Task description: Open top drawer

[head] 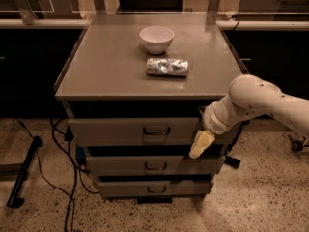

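The top drawer (116, 129) is the widest grey metal front of the cabinet's three, with a small dark bail handle (156, 130) at its centre. It stands slightly out from the cabinet body. My gripper (200, 145), with cream-coloured fingers pointing down, hangs in front of the drawer's right end, to the right of the handle. The white arm (256, 103) reaches in from the right.
A white bowl (156, 38) and a crumpled silver packet (167, 67) lie on the cabinet top (106, 62). Two narrower drawers (155, 166) sit below. Black cables (63, 178) and a dark stand leg (24, 175) lie on the speckled floor at left.
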`<state>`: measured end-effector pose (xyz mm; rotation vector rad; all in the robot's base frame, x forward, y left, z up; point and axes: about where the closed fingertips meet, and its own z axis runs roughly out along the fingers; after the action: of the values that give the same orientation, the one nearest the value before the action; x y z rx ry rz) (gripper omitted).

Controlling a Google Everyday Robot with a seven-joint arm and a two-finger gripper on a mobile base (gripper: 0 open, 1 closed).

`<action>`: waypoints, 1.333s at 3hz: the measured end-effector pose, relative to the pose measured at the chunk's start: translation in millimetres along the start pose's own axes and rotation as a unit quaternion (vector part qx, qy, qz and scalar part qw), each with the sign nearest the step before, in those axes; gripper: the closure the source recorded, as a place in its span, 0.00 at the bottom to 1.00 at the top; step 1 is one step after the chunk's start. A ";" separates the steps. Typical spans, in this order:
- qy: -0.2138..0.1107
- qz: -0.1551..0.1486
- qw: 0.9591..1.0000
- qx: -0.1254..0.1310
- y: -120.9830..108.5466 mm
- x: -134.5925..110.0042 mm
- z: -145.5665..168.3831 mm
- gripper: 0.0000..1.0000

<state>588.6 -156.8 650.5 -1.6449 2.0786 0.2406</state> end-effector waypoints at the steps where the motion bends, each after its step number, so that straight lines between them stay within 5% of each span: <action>1: 0.013 0.001 1.000 -0.023 3.2 2.9 4.6 0.00; 4: 0.052 0.000 0.994 -0.100 47.8 14.1 -19.2 0.00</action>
<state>535.8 -164.4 653.4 -1.8077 2.1922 0.3814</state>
